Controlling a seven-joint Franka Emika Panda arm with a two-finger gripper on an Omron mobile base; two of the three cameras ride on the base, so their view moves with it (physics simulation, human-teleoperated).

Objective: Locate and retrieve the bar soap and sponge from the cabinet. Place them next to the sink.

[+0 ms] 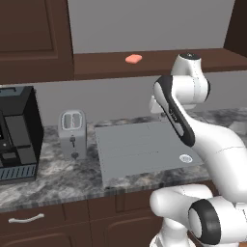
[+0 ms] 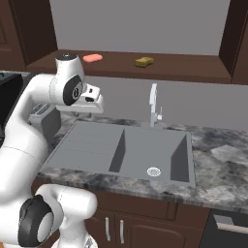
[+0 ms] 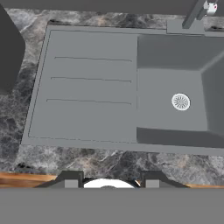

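Where marble counter [image 2: 218,160] spreads: sink [image 2: 87,145].

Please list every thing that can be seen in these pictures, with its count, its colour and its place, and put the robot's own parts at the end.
Flat bar soap: one, salmon-pink, on the shelf board, left part.
Chunky sponge: one, yellow with brownish side, on the same board, right of the soap.
Wooden cabinet: dark brown, on the wall above the counter.
Rectangular sink: one, grey, ribbed panel left, basin with round drain right, set in the counter.
Curved faucet: one, silver, behind the sink.
Two-slot toaster: one, light grey, left of the sink.
Boxy appliance: one, black, far left.
Marbled counter: grey.
Gripper: dark tips, open, empty, above the sink.
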